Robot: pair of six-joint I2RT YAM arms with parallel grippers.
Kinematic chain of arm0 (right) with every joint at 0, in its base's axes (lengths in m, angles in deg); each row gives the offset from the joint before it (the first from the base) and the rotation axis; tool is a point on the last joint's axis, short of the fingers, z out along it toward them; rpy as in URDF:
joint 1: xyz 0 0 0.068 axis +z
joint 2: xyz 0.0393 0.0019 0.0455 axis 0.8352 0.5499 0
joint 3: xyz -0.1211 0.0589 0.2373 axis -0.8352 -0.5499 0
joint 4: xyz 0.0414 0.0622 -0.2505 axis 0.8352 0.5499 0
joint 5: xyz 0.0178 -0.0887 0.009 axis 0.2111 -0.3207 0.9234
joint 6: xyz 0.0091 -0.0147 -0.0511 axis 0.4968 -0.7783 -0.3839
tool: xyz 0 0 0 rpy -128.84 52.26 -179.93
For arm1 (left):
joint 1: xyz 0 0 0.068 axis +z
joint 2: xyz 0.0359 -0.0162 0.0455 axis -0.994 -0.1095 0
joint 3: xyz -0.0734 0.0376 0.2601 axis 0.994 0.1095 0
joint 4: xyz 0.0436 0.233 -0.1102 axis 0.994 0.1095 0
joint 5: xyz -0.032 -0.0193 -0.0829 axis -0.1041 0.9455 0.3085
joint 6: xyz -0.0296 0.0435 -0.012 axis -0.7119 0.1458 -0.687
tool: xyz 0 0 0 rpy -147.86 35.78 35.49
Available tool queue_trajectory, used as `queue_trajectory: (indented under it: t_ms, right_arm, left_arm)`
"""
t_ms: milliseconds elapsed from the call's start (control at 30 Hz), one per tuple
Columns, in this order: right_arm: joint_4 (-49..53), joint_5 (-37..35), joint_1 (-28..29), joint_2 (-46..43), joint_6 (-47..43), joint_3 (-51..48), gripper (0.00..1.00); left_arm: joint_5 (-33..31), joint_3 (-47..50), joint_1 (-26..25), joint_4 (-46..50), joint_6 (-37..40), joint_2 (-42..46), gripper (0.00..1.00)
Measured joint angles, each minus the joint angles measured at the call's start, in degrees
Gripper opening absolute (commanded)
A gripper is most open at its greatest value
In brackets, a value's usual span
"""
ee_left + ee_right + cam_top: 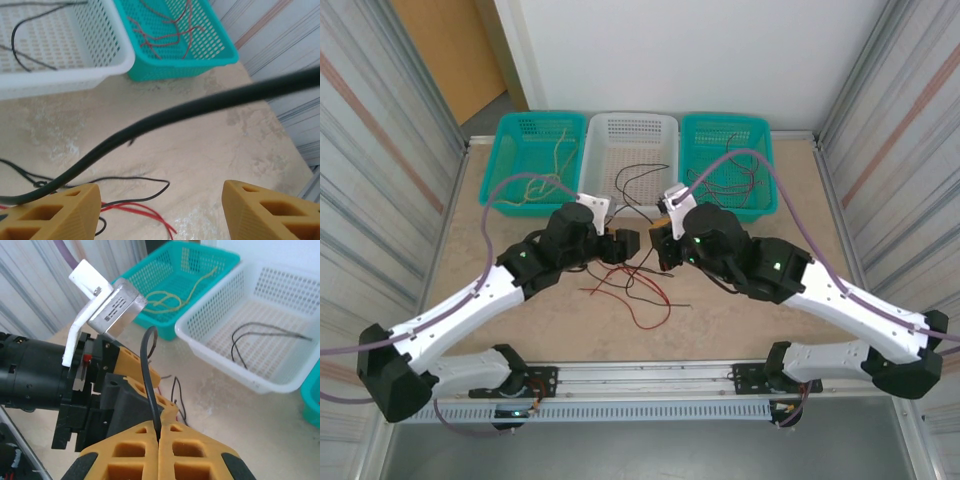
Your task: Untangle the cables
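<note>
On the speckled table [750,320] we see thin, glossy cables [632,290] — red and black — loosely snarled. The right gripper [159,440] is clamped on one black cable [148,375]; the left gripper [159,205] holds its ribbed yellow jaws apart.

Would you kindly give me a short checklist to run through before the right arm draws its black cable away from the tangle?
1. The right gripper is shut on the black cable: ok.
2. The left gripper has its jaws open with nothing clamped: ok.
3. The held cable is clear of the left fingers: cannot tell; it crosses close in front of them.
4. The far end of the held cable is free of the tangled pile: cannot tell.
5. The white basket has room to receive it: ok.
</note>
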Motion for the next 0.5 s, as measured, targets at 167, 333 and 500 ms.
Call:
queue_trajectory:
  t_ms: [167, 333, 500]
  right_arm:
    - [-0.4, -0.5, 0.0, -4.1, -2.3, 2.5, 0.00]
    - [-2.3, -3.6, -0.1, -7.2, -2.6, 3.1, 0.00]
    - [-4.0, -4.9, -0.5, -6.6, -2.1, 3.1, 0.00]
  left_arm:
    - [2.3, -2.2, 0.0, 0.0, 1.4, 4.7, 0.67]
    - [5.8, -2.9, -1.5, -1.5, 4.0, 8.9, 0.70]
    - [7.5, 2.0, -4.6, -5.9, 6.3, 13.4, 0.76]
